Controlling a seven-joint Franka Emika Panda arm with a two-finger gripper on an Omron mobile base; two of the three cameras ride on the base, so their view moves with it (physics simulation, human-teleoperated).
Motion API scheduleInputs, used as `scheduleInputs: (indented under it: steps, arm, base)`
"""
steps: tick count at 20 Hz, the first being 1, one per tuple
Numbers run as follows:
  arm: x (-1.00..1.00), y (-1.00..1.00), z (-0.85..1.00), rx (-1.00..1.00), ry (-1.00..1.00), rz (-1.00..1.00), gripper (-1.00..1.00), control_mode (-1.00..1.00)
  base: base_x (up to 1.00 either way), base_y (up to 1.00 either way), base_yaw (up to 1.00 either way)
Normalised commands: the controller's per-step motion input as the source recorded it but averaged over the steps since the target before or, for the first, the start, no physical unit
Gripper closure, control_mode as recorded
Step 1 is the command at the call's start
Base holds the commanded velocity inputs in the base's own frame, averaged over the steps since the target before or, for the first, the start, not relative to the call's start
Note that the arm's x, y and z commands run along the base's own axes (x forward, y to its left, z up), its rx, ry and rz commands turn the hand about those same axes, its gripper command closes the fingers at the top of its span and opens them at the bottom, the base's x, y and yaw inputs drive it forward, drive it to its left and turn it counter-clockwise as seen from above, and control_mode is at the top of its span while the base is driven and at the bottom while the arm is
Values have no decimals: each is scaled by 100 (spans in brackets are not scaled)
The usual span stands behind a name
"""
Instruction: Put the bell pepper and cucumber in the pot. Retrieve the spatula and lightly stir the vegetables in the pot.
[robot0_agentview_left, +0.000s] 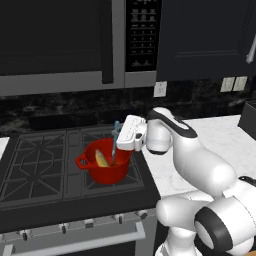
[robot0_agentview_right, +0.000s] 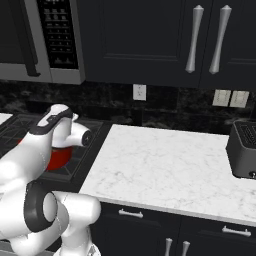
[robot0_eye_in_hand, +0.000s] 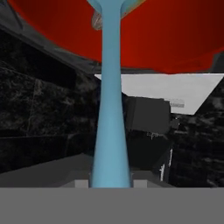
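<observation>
Left base view: the pot (robot0_agentview_left: 105, 165) sits left of centre on the stove (robot0_agentview_left: 40, 165), on its right-hand burner area. The gripper (robot0_agentview_left: 118, 145) hangs over the pot's right rim, jaws clenched on the spatula (robot0_agentview_left: 114, 142). The light-blue handle runs steeply down from the hand into the pot. A pale-yellow piece, likely the cucumber, lies inside the pot, just left of the spatula's lower end. Contact between them can't be made out.

Hand view: spatula handle (robot0_eye_in_hand: 110, 109) runs up the middle of the frame, from between the fingertips at the bottom to the red pot (robot0_eye_in_hand: 175, 39) across the top.

Right base view: pot (robot0_agentview_right: 59, 157) at left edge, mostly hidden behind the arm. White marble counter (robot0_agentview_right: 165, 170) fills the centre, with a dark toaster (robot0_agentview_right: 245, 147) at the right edge.
</observation>
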Motion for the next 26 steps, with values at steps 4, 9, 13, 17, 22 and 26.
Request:
scheduleInputs:
  steps: [4, 9, 13, 17, 22, 26]
  arm:
    - [0, 0, -1, -10, 0, 2, 100, -100]
    - [0, 0, -22, -3, 0, 8, 100, -100]
    - [-1, 0, -28, 0, 0, 12, 100, -100]
    - [-8, 0, -19, 1, 4, 15, 100, -100]
    - [0, 0, -22, 0, 5, 10, 100, -100]
    - [0, 0, -34, 0, 6, 6, 100, -100]
  base:
    - [0, 0, 0]
    - [0, 0, 0]
    - [0, 0, 0]
    - [0, 0, 0]
    - [0, 0, 0]
    - [0, 0, 0]
